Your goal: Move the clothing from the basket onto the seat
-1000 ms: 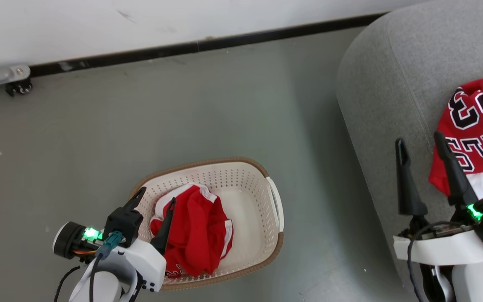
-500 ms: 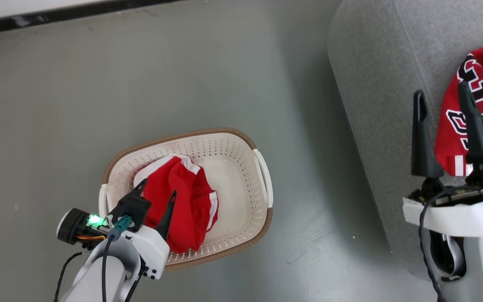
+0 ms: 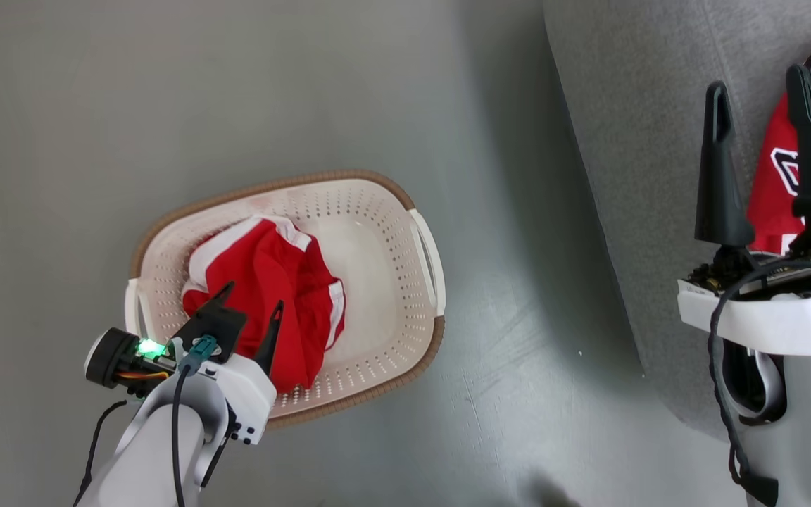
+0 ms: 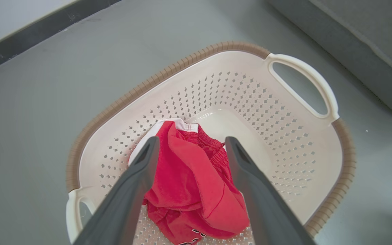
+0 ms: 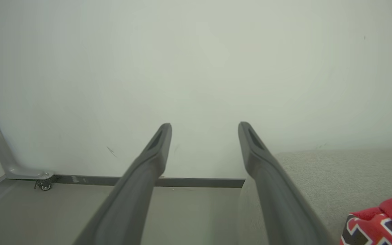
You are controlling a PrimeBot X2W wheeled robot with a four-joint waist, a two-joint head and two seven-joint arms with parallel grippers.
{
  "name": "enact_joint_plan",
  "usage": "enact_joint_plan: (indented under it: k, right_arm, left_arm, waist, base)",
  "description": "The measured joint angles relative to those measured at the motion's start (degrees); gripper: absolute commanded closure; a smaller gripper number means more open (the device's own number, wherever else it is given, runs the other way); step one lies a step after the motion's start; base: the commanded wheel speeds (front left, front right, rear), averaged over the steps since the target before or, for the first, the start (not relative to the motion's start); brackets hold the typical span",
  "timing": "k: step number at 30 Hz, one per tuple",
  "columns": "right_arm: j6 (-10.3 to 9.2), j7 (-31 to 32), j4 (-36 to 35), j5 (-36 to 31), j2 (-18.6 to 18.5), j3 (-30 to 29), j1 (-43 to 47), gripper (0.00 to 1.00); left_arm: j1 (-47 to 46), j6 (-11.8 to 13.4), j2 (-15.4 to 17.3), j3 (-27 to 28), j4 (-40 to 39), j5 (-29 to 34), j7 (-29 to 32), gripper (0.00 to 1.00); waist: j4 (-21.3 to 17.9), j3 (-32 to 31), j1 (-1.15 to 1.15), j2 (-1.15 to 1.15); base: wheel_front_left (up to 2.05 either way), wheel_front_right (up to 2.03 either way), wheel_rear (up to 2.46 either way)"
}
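The cream basket [image 3: 416, 232] with a brown rim stands on the grey floor. Crumpled red shorts [image 3: 272, 271] with white trim lie in its left half. My left gripper [image 3: 252, 299] is open over the shorts. In the left wrist view its fingers [image 4: 141, 170] straddle the shorts [image 4: 189, 180] inside the basket [image 4: 196, 56]; I cannot tell if they touch. My right gripper [image 3: 756, 81] is open and empty above the grey seat [image 3: 631, 105], beside the red jersey [image 3: 771, 183] lying there. In the right wrist view the right gripper [image 5: 205, 125] points at a wall, with the jersey [image 5: 383, 224] on the seat [image 5: 335, 170].
Bare grey floor [image 3: 166, 91] surrounds the basket, with a strip of floor between it and the seat's rounded edge. A pale wall [image 5: 196, 68] with a dark skirting strip [image 5: 196, 182] lies ahead, and a small caster [image 5: 44, 186] on a metal frame stands at its left.
The head camera has tilted down, so the wall has left the picture. My left gripper has moved further in over the shorts. Both grippers stay open.
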Motion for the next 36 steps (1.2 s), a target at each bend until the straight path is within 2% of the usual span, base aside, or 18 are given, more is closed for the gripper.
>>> enact_joint_plan:
  k: [23, 30, 36]
  right_arm:
    - [0.00, -0.01, 0.80, 1.07, -0.02, -1.25, -8.92, 0.00]
    - [0.00, -0.01, 1.65, 1.71, -0.04, -0.99, -12.44, 0.00]
    - [0.00, -0.01, 2.34, 2.49, -0.05, -0.68, -14.39, 0.00]
  left_arm:
    - [-8.36, 0.24, 0.54, -0.85, 7.94, 1.98, 1.75, 0.00]
    - [-10.08, 1.98, 0.58, -0.41, 10.53, 2.05, 2.99, 0.00]
    - [-11.56, 2.40, 0.58, 0.02, 12.24, 2.03, 3.50, 0.00]
  waist:
    - [-2.59, 9.03, 0.00, 0.00]
    - [-3.34, 11.12, 0.00, 0.00]
    - [-3.75, 12.68, 0.00, 0.00]
  base:
    - [0.00, 0.00, 0.00]
    - [0.00, 0.00, 0.00]
    - [0.00, 0.00, 0.00]
